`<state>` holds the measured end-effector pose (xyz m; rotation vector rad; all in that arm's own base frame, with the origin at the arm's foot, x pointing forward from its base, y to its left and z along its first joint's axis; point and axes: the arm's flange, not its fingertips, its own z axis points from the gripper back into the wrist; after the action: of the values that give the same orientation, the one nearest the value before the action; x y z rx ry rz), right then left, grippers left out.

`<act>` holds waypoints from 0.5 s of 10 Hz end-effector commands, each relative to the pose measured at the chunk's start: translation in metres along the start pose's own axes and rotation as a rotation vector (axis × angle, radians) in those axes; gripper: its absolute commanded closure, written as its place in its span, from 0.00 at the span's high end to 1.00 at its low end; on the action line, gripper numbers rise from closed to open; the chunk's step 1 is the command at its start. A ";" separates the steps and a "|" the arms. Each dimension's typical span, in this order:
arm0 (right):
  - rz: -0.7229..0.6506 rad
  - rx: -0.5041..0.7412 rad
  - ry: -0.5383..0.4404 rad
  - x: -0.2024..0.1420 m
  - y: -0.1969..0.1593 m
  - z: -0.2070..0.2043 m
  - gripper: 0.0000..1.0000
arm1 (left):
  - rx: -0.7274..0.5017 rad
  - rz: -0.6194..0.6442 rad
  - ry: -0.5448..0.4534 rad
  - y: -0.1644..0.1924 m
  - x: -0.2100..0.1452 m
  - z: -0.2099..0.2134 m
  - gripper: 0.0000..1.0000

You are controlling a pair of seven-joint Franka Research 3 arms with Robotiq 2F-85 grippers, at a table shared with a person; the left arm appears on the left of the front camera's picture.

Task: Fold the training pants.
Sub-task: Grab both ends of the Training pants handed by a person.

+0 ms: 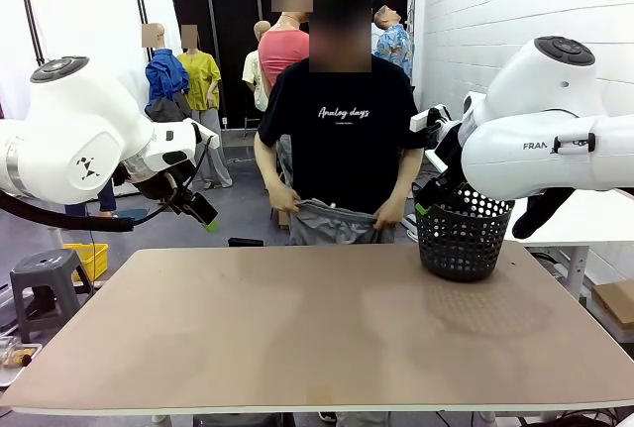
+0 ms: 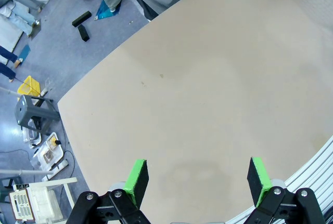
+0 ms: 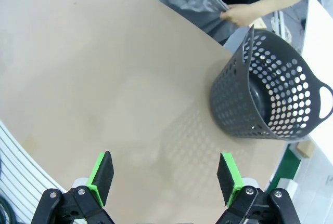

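The left gripper hangs above the table, jaws wide apart and empty. At the far edge a person holds the training pants with both hands. Near the black basket, the right gripper is spread too, and empty.

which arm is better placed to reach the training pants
Probably right: the right end effector, open, hangs nearer the training pants that the person holds at the far edge of the table, though the basket stands close beside it. The left end effector, also open, is farther off.
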<state>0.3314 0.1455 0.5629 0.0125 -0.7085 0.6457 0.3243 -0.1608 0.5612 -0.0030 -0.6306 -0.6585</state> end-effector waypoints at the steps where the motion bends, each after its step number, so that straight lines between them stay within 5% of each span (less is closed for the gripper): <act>1: -0.001 0.003 0.001 0.000 0.000 -0.001 1.00 | -0.001 -0.010 0.001 0.001 0.001 -0.001 1.00; 5: -0.001 0.003 0.001 0.000 0.000 -0.001 1.00 | -0.001 -0.010 0.001 0.001 0.001 -0.001 1.00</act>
<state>0.3314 0.1455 0.5629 0.0125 -0.7085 0.6457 0.3243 -0.1608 0.5612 -0.0030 -0.6306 -0.6585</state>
